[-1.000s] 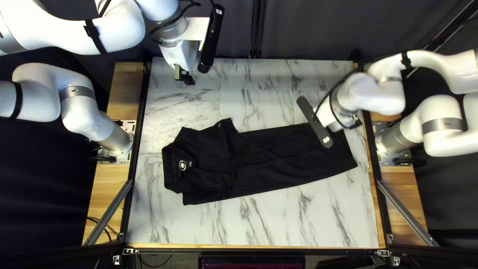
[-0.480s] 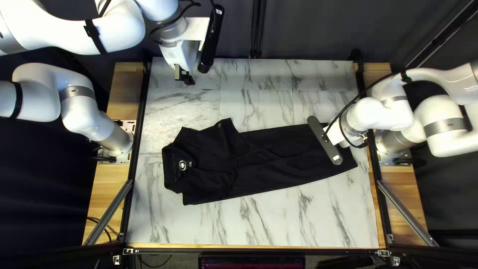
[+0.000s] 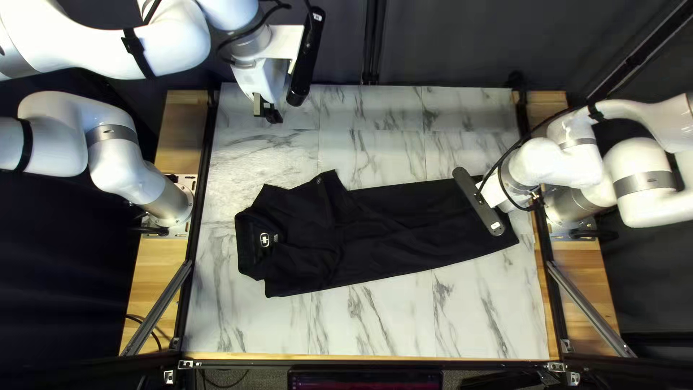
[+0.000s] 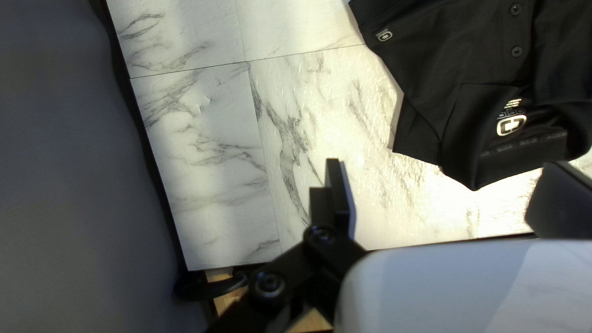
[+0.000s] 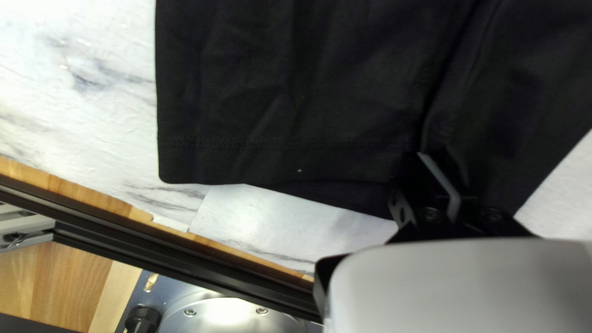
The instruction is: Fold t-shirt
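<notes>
Pinching black shirt at the bottom with right hand. Holding left hand wide open over the counter.

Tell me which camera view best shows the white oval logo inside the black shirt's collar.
The left wrist view: the white oval logo appears largest, uncovered there. The top left view shows it smaller; the right wrist view shows the black shirt near its hem, without the logo.
</notes>
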You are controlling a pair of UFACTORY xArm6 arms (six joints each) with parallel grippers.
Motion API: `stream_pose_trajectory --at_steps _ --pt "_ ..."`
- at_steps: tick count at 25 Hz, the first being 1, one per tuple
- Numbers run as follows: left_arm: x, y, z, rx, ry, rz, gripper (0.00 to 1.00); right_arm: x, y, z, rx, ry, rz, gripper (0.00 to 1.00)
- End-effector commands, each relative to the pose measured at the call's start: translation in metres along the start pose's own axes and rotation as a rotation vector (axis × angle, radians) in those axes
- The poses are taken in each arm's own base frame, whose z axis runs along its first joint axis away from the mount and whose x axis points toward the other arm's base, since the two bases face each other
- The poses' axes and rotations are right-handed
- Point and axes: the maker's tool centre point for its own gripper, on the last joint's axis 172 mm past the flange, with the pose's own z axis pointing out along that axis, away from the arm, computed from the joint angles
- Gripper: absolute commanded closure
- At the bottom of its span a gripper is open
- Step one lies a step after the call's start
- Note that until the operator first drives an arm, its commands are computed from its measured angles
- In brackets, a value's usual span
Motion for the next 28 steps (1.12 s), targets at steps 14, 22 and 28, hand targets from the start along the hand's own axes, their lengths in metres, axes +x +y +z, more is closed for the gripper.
stream_pose_trajectory --at_steps 14,22,28 --pt "0.000 0.000 0.000 0.000 0.000 0.000 0.00 0.007 -0.022 0.009 0.012 0.012 0.001 0.00" --pt "0.000 0.000 0.000 0.000 0.000 0.000 0.00 0.001 -0.017 -0.024 -0.010 0.017 0.029 0.00" --pt "0.000 0.000 0.000 0.000 0.000 0.000 0.00 0.010 -0.004 -0.039 -0.034 0.015 0.033 0.00"
